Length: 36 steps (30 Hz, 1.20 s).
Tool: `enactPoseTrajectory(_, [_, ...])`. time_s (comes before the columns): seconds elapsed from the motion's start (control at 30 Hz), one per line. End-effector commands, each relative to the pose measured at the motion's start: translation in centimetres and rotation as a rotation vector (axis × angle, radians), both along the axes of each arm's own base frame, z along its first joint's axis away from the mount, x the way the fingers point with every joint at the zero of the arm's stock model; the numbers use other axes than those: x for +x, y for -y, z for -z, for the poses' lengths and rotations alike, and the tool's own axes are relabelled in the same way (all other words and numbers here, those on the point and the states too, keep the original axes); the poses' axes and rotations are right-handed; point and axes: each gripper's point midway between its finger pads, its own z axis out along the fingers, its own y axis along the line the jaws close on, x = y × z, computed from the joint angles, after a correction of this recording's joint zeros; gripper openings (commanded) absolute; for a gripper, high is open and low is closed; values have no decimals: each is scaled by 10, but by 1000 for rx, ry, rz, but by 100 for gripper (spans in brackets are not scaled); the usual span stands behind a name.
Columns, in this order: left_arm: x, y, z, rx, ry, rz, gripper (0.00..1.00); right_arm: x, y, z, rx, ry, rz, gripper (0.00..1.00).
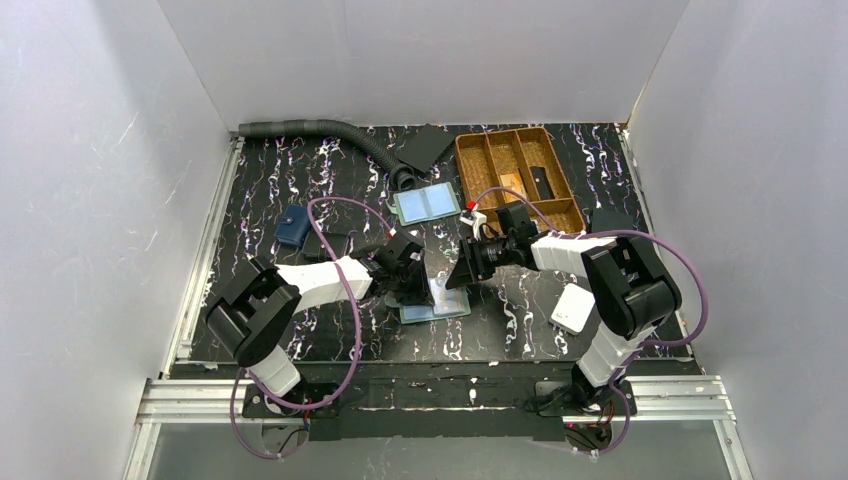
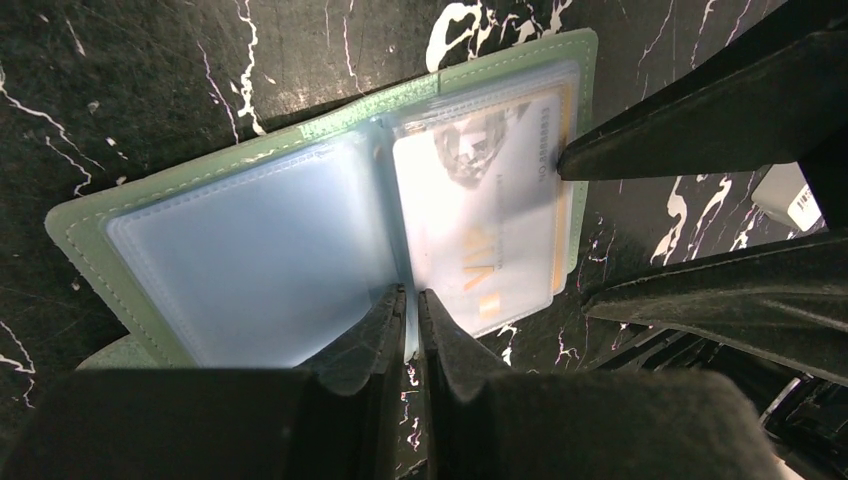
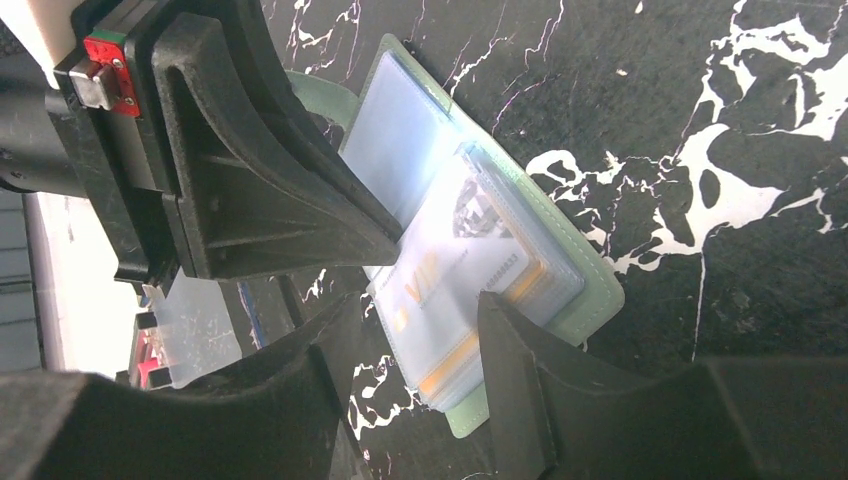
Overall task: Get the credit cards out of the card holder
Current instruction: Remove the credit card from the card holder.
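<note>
All three views show the credit card (image 2: 480,230); left pincer (image 2: 411,315) clamped on card holder (image 2: 250,260) fold, right pincer (image 3: 420,308) apart

Table (image 1: 480,335), centre: the card holder (image 1: 442,308) lies open and flat, hemmed in on two sides. At its far long edge the left gripper (image 2: 411,297) is pinched onto the middle fold and blocks that edge. At the card-bearing end the right gripper (image 3: 422,300) straddles the panel with jaws apart, one fingertip touching the edge. The two stand close together, leaving only a narrow gap between them. The holder's near long edge and its plain blue end lie unobstructed. Further back: second holder (image 1: 427,203), wooden tray (image 1: 520,178), grey hose (image 1: 320,130). Left, well apart: blue pouch (image 1: 292,228). Right, beside the arm: white box (image 1: 573,308). White walls (image 1: 100,150) close three sides.
</note>
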Motion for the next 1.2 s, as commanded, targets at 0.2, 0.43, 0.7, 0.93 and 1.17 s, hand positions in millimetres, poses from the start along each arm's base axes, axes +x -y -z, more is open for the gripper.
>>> enactPoseTrajectory(0.2, [-9, -27, 31, 135, -69, -27, 7, 12, 1, 2, -43, 38, 51, 56])
enactPoseTrajectory(0.43, [-10, -30, 35, 141, -81, -36, 6, 19, 4, 8, -87, -8, 144, 57])
enactPoseTrajectory(0.7, [-11, -28, 32, 113, -74, -37, 8, 18, 4, 16, -99, -117, 234, 60])
enactPoseTrajectory(0.93, [-12, -23, 32, 52, -86, -40, 12, 2, -12, 5, 12, -241, 191, 60])
enactPoseTrajectory(1.17, [-12, -24, 31, 28, -91, -50, 14, -14, -26, -14, 112, -297, 100, 59])
